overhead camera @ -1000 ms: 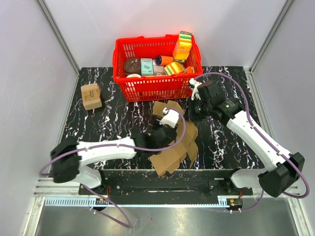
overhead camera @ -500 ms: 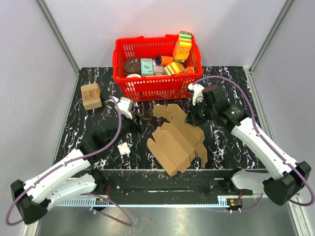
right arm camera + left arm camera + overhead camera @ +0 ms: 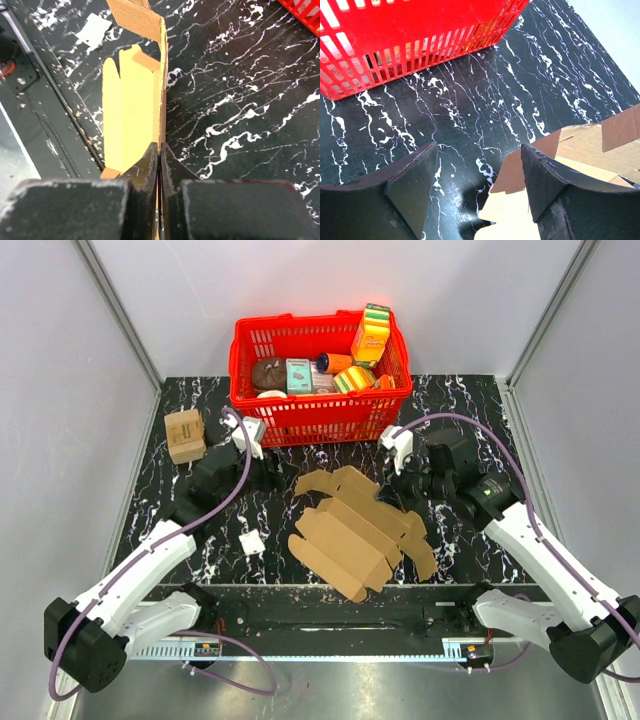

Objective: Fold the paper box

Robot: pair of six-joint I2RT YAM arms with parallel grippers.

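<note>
The paper box (image 3: 350, 530) is a flat brown cardboard sheet with creases and notched flaps, held up above the table's middle front. My right gripper (image 3: 399, 490) is shut on its far right edge. In the right wrist view the shut gripper (image 3: 159, 152) pinches the thin cardboard edge (image 3: 131, 100), which runs away from the fingers. My left gripper (image 3: 272, 474) is open and empty, left of the box's far corner and in front of the basket. In the left wrist view the open gripper (image 3: 477, 167) is over bare table, with the box's corner (image 3: 580, 147) by its right finger (image 3: 555, 185).
A red basket (image 3: 320, 412) of colourful packages stands at the back centre; its wall fills the top of the left wrist view (image 3: 395, 55). A small tan printed box (image 3: 185, 435) sits at back left. A white paper scrap (image 3: 252, 541) lies left of the box.
My left arm has swung off the box, leftward and back toward the basket. My right gripper has moved nearer with the edge it holds, and the box has turned.
</note>
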